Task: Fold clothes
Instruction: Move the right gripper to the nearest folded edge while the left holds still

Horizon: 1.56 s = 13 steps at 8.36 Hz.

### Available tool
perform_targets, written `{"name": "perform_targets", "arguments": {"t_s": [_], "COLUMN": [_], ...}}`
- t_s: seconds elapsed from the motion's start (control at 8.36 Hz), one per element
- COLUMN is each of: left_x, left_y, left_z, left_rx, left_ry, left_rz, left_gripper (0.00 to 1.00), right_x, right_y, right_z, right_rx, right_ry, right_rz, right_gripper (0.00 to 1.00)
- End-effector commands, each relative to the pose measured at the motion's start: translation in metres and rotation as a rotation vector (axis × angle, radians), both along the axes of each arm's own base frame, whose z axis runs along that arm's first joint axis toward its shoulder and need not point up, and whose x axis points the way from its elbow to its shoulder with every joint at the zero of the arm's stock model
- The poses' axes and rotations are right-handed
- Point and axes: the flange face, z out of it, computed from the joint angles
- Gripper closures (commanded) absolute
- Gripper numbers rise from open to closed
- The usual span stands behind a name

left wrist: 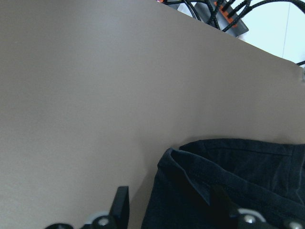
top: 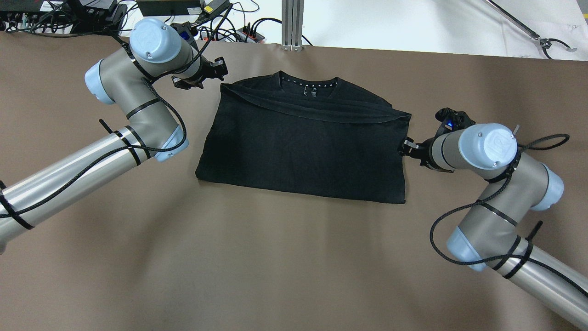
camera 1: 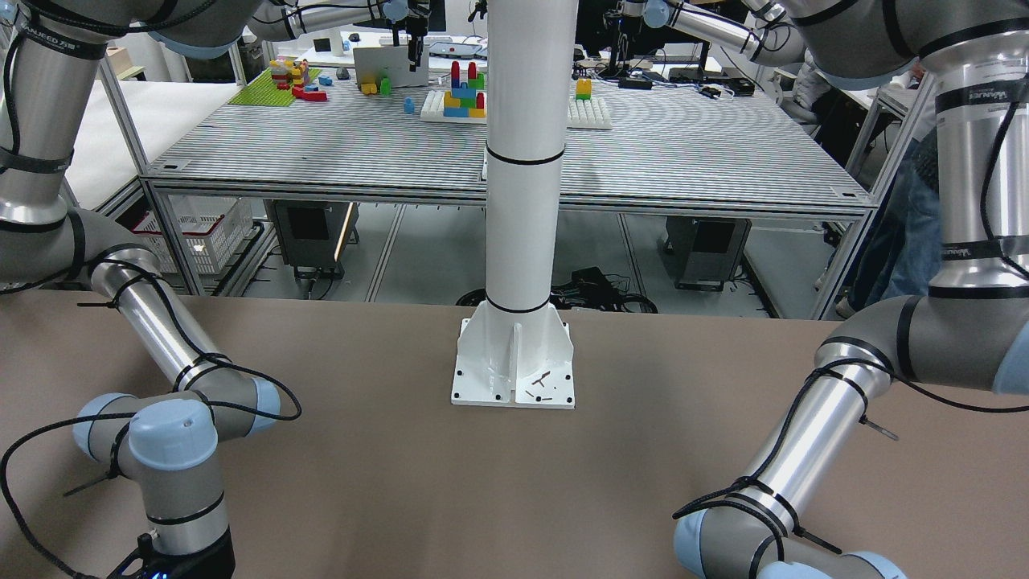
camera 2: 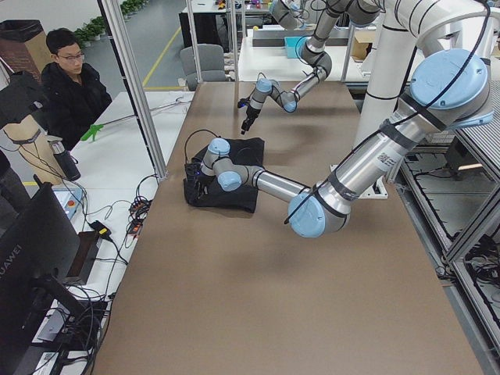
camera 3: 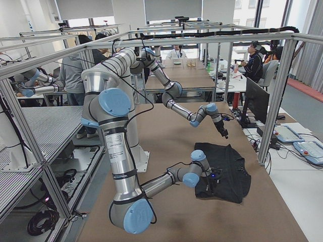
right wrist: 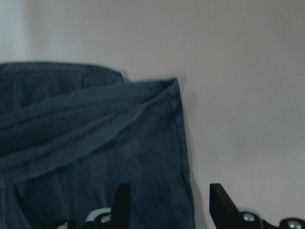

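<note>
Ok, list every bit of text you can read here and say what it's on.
"HUAWEI": back of the monitor.
"WANJEED", roughly, partly blurred: left-arm band.
Shirt, neck label: too small to read.
Nothing else is legible.

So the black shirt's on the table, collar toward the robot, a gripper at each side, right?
Not quite: the collar points away from the robot, as the overhead view shows. The rest holds: the black shirt lies on the table, left gripper at one side, right gripper at the other.
</note>
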Motion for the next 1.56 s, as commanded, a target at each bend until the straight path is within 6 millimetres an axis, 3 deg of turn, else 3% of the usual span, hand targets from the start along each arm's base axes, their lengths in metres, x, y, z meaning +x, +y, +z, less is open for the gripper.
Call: {"name": "perform_targets", "arguments": {"t_s": [0.0, 0.12, 0.24, 0.48, 0.96, 1.08, 1.2, 1.32, 1.44], "left_x": [0.000, 0.000, 0.013, 0.013, 0.012, 0.012, 0.012, 0.013, 0.013], "left_y": [0.001, 0.000, 0.007, 0.006, 0.005, 0.005, 0.005, 0.006, 0.006], "left_z": [0.001, 0.002, -0.001, 0.000, 0.001, 0.001, 0.001, 0.001, 0.000], "left_rx": [-0.003, 0.003, 0.011, 0.012, 0.011, 0.011, 0.011, 0.010, 0.010], "left_ry": [-0.001, -0.009, -0.012, -0.016, -0.018, -0.018, -0.018, -0.018, -0.016], "left_rz": [-0.005, -0.022, -0.021, -0.021, -0.021, -0.021, -0.021, -0.021, -0.022], "left_gripper": [0.33, 0.33, 0.33, 0.33, 0.33, 0.33, 0.33, 0.33, 0.33], "right_x": [-0.019, -0.021, -0.030, -0.060, -0.056, -0.056, -0.054, -0.051, -0.040], "right_y": [0.048, 0.052, 0.062, 0.084, 0.087, 0.087, 0.088, 0.091, 0.099], "right_z": [0.011, 0.007, 0.006, 0.015, 0.018, 0.018, 0.016, 0.011, 0.005], "right_rx": [-0.062, -0.087, -0.108, -0.080, -0.075, -0.076, -0.073, -0.068, -0.064], "right_ry": [-0.056, -0.087, -0.100, -0.061, -0.053, -0.054, -0.059, -0.067, -0.082], "right_rz": [-0.001, 0.021, 0.023, 0.018, 0.026, 0.029, 0.029, 0.030, 0.025], "right_gripper": [0.34, 0.34, 0.34, 0.36, 0.47, 0.61, 0.85, 1.00, 1.00]}}
